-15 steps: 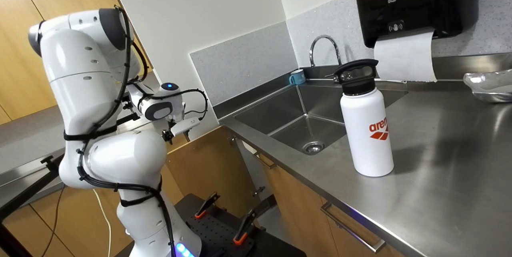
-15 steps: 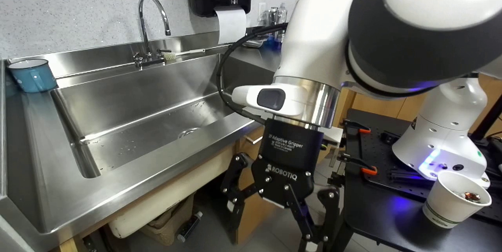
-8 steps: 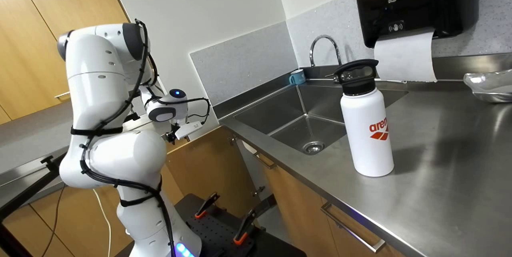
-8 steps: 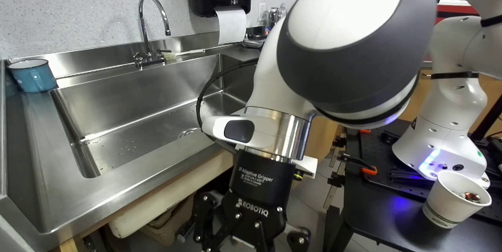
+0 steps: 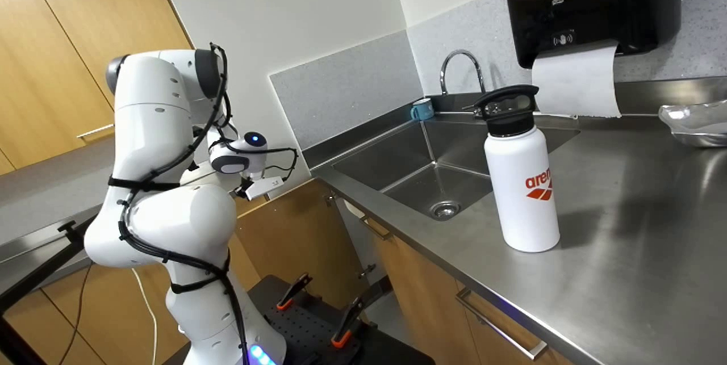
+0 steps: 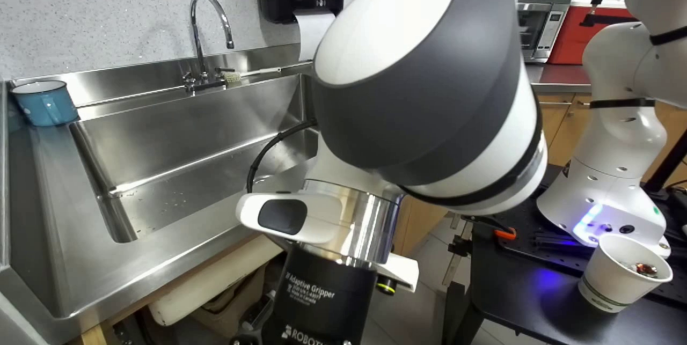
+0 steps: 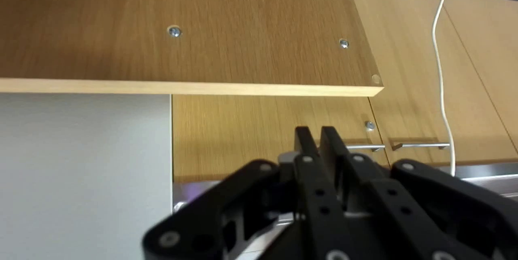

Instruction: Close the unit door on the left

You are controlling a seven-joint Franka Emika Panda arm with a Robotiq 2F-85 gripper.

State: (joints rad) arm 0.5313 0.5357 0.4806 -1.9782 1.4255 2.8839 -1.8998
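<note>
The unit door (image 5: 306,240), honey-brown wood, stands swung out below the counter in an exterior view, its hinges on the right. In the wrist view the door (image 7: 243,29) fills the top, showing a brown inner face with two screws and a pale edge. My gripper (image 7: 316,130) rises from the bottom of that view. Only a narrow gap parts its black fingers (image 7: 304,138), with nothing between them. The fingertips appear below the door's edge, with no contact visible. In an exterior view the gripper housing (image 6: 322,296) hangs in front of the sink unit; its fingertips are cut off.
A steel sink (image 6: 123,235) is set in the counter (image 5: 602,274), with a white bottle (image 5: 522,194) on it. Across the room are wooden cabinets with bar handles (image 7: 425,145) and a white cable (image 7: 439,70). A black table (image 6: 515,291) carries a paper cup (image 6: 617,280) and clamps.
In an exterior view my gripper has moved down and left, partly out of the frame. Its fingers stood wide apart earlier and are now close together. The door has not visibly moved.
</note>
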